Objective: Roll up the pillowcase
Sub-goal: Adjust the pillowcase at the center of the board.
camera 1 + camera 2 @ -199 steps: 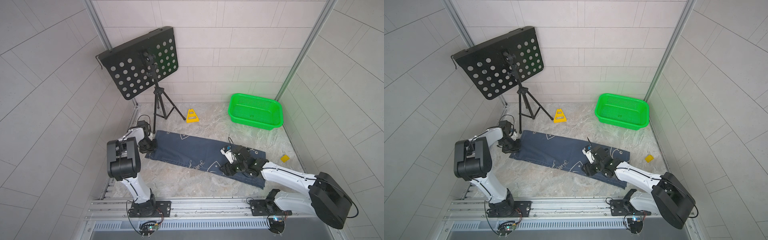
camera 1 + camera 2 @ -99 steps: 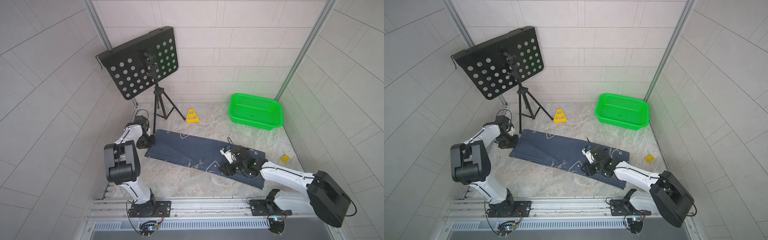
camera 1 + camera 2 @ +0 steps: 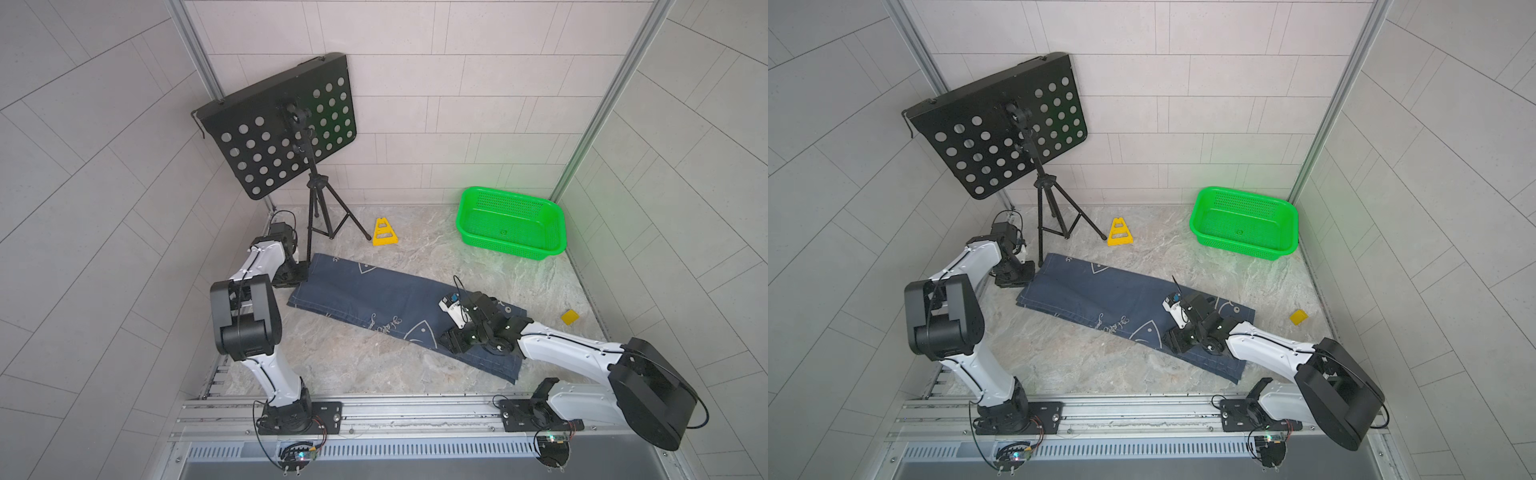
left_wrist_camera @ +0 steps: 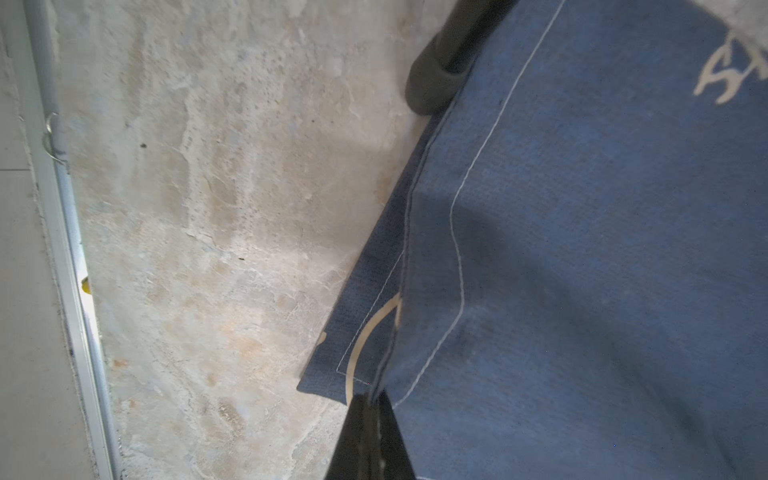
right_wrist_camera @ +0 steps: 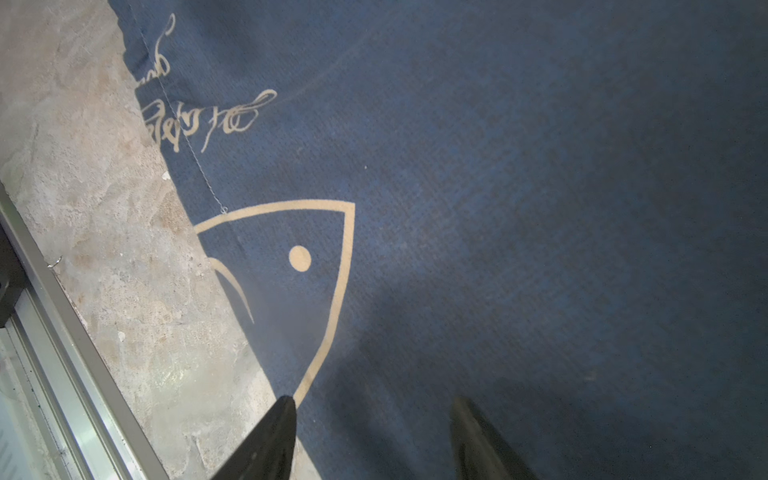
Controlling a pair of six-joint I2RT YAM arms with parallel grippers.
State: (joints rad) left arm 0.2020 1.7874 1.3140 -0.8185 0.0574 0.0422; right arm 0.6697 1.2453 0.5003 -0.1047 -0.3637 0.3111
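The left gripper (image 4: 370,436) had its jaws pressed together, their tip at the short end of the pillowcase (image 4: 602,249). Whether any hem was pinched between them could not be told. The right gripper (image 5: 372,409) held its jaws apart and empty, low over the cloth's other end, with one finger at the near long edge. Between the two arms the cloth lay flat on the marbled surface (image 3: 374,374) as a long, narrow strip. The folding down to a strip looked finished, but no turn had been started at either end, so the whole of the rolling seemed to be left. Only the left wrist view showed a lower layer peeking out from under the stitched upper one, which is why it read as folded. It also showed a rubber foot (image 4: 432,83) of the music stand (image 3: 282,124) just beside that edge. Only the right wrist view showed the whale's head (image 5: 299,257) and the cursive script up close. Only the top views gave the strip's full length and the green basket (image 3: 511,224) well apart from it.
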